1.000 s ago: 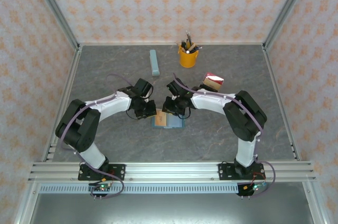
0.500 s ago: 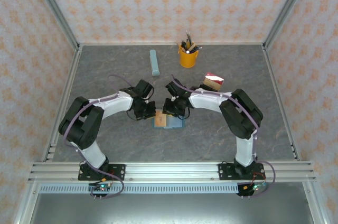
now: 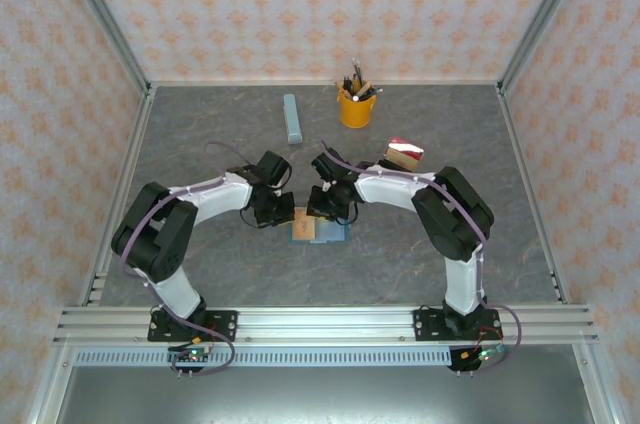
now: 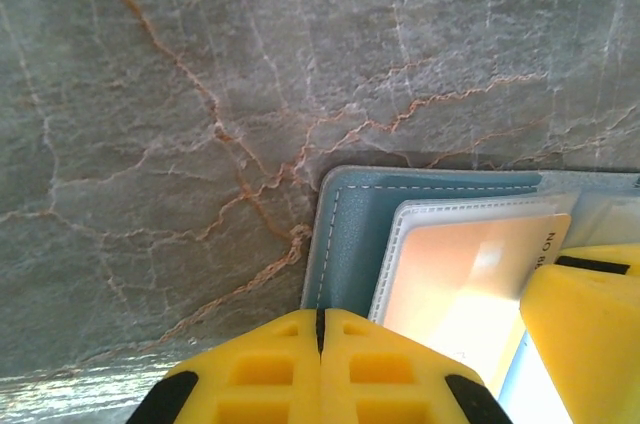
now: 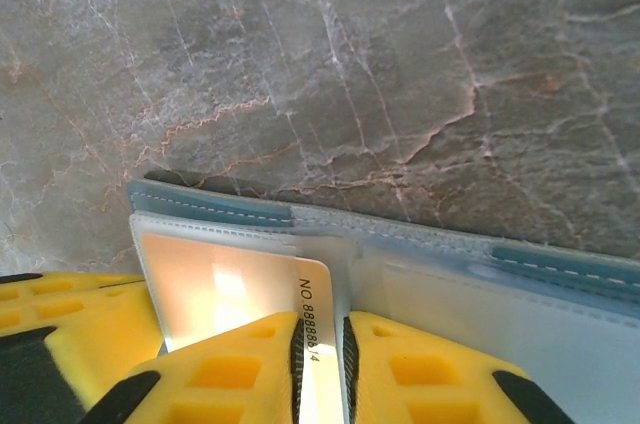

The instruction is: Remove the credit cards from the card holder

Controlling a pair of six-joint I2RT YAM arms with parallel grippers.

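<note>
Left jaws have closed tight at the card holder; right jaws are still part open at the tan card

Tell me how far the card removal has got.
Done: no removed cards lie on the table yet. In hand: the right gripper is still part open at the edge of a tan card in the open card holder; the shut left gripper sits at the holder's edge, seemingly steadying it. Left: pull this card out; whether more remain inside cannot be told.
</note>
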